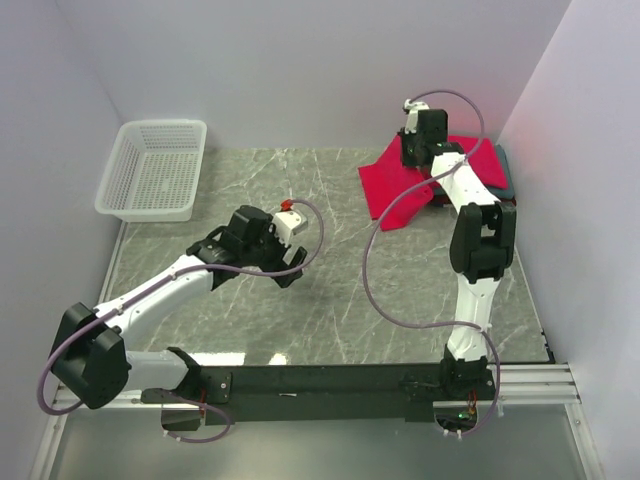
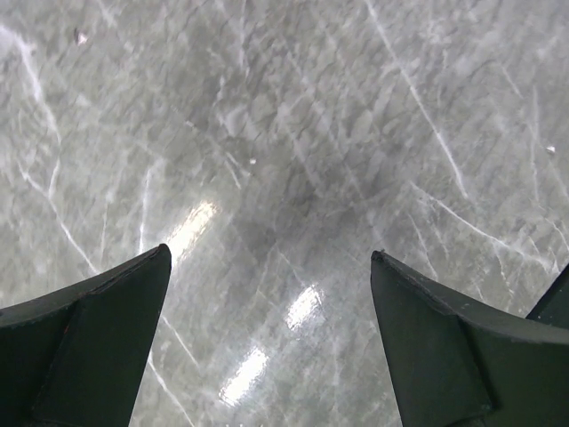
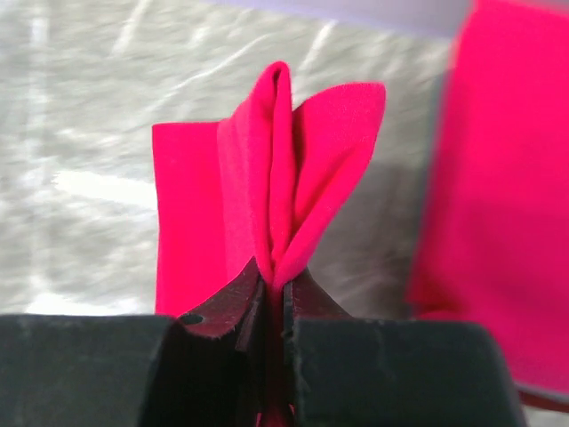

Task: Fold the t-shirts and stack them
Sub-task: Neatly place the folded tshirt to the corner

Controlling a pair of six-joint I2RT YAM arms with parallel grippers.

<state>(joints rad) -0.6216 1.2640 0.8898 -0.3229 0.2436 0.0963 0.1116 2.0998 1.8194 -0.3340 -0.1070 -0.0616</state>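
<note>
A bright crimson t-shirt (image 1: 398, 192) lies spread at the far right of the marble table, partly over a dark grey folded t-shirt (image 1: 505, 172) by the right wall. My right gripper (image 1: 420, 150) is above the far part of the red shirt. In the right wrist view it (image 3: 283, 280) is shut on a pinched-up fold of the red cloth (image 3: 267, 178), with more red cloth (image 3: 511, 178) to the right. My left gripper (image 1: 283, 268) hovers mid-table, well left of the shirts. Its jaws (image 2: 271, 253) stand wide open over bare marble, holding nothing.
A white plastic lattice basket (image 1: 155, 170) stands at the far left corner. Walls close the table on the left, back and right. The right arm's cable (image 1: 375, 270) loops over the table in front of the red shirt.
</note>
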